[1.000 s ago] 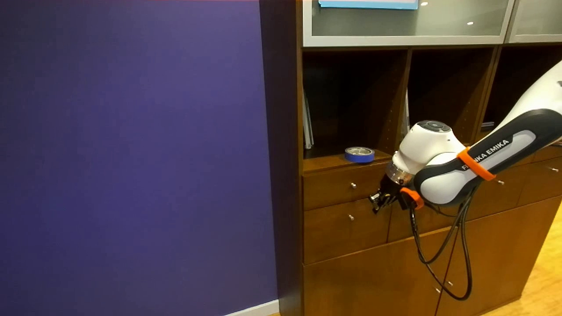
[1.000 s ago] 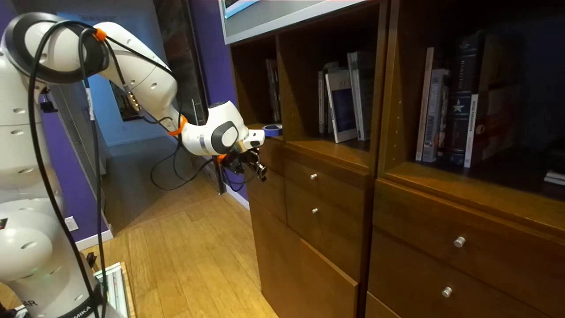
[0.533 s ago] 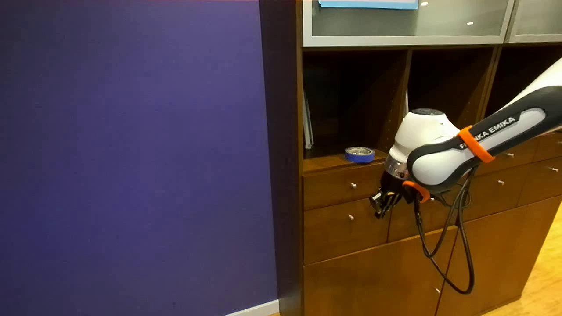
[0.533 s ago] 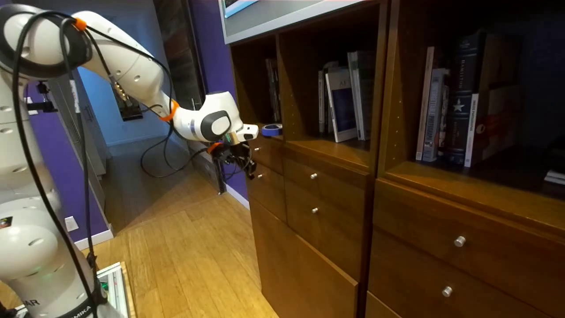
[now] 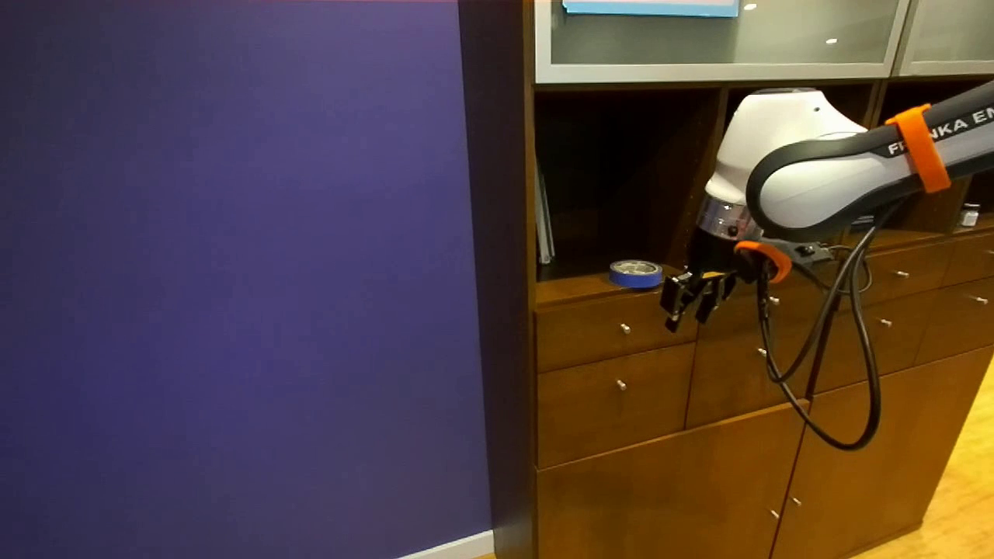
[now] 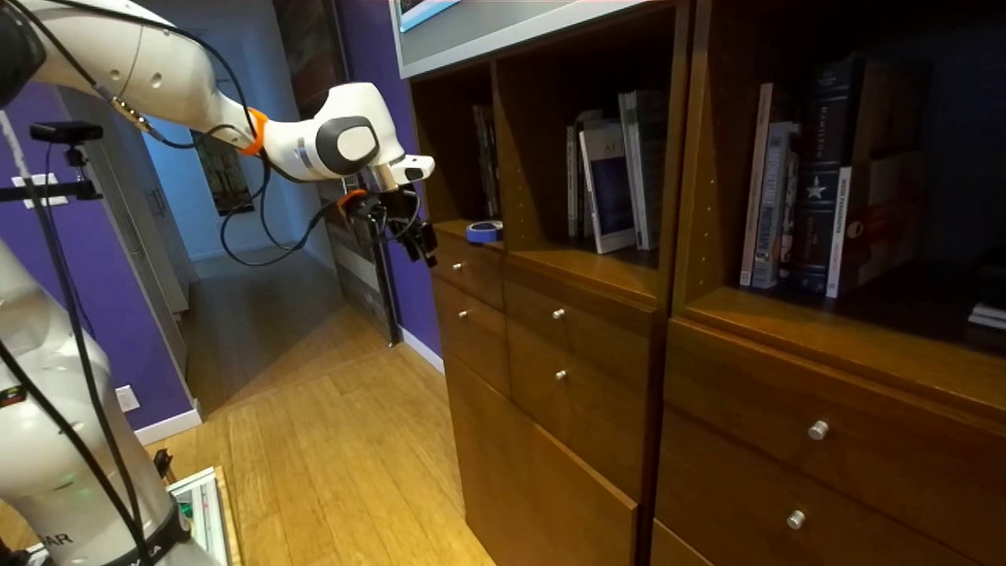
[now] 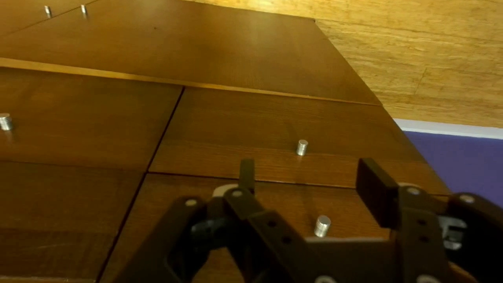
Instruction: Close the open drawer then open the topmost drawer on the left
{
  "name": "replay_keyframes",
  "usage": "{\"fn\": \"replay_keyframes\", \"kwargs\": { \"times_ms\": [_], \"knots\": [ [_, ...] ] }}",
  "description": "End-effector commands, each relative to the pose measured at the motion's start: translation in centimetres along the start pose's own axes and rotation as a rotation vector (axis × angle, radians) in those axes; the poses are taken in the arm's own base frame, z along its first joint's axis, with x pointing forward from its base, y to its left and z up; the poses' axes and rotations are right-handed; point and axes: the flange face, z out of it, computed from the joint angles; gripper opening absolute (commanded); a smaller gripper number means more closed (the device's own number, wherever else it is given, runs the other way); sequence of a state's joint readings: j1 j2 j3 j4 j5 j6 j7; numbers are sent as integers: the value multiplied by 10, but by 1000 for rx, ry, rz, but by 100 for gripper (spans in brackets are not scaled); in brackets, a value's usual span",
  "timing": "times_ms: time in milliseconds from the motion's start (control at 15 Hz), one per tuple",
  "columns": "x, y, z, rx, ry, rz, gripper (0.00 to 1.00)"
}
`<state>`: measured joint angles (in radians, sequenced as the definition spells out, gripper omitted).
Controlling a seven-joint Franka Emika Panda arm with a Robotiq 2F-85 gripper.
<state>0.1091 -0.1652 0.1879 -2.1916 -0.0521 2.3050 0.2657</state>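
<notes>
In both exterior views the topmost left drawer (image 5: 578,338) and the drawer below it (image 5: 578,411) look flush with the brown cabinet; an open drawer does not show. Each has a small silver knob. My gripper (image 5: 689,317) stands in front of the cabinet, pointing down, at about the height of the top drawers. The wrist view has the floor at its top. There, the jaws of my gripper (image 7: 308,177) are spread wide with nothing held. The top left drawer's knob (image 7: 322,226) appears between the fingers but beyond them, and the lower drawer's knob (image 7: 301,147) lies farther up that view.
A blue tape roll (image 5: 636,275) rests on the shelf edge above the left drawers. Books (image 6: 609,189) fill part of the open shelves. Cupboard doors (image 5: 660,505) lie below, and a purple wall (image 5: 233,272) adjoins the cabinet. A cable (image 5: 870,419) loops under the arm.
My gripper has risen from the level of the lower left drawer and drawn back from the cabinet. Its jaws have spread apart. The drawers look unmoved.
</notes>
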Motion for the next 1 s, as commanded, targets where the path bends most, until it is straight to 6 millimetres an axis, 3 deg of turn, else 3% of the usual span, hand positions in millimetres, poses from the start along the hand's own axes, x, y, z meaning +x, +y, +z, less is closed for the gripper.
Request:
{"fn": "replay_keyframes", "kwargs": {
  "times_ms": [0,267,333,400,533,667,800,933],
  "knots": [
    [7,-18,-7,18,21,22,98],
    [17,-35,8,22,39,45,100],
    [20,-37,13,23,46,53,96],
    [23,-39,18,29,48,63,88],
    [31,-41,28,26,62,81,80],
    [39,-43,36,-4,89,85,56],
    [47,-44,42,-26,105,90,48],
    [52,-47,48,-40,115,90,47]
  ]
}}
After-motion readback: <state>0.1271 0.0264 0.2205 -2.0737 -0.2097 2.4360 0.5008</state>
